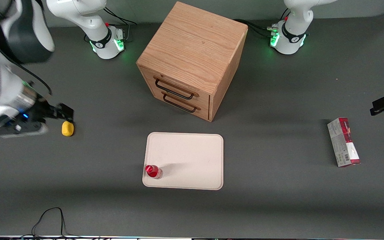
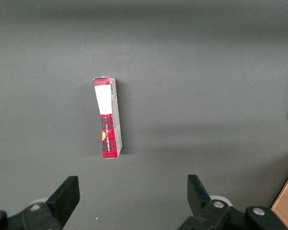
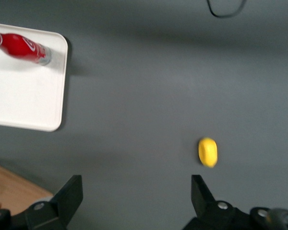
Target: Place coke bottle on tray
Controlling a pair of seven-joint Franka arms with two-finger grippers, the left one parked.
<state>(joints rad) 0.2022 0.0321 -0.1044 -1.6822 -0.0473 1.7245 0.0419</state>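
The small red coke bottle stands upright on the cream-white tray, at the tray's corner nearest the front camera on the working arm's side. It also shows in the right wrist view, on the tray. My gripper is open and empty, above the table well off toward the working arm's end, far from the tray. In the right wrist view my gripper has its jaws spread wide over bare table.
A yellow lemon-like object lies on the table just under my gripper and shows in the right wrist view. A wooden drawer cabinet stands farther from the camera than the tray. A red-and-grey carton lies toward the parked arm's end.
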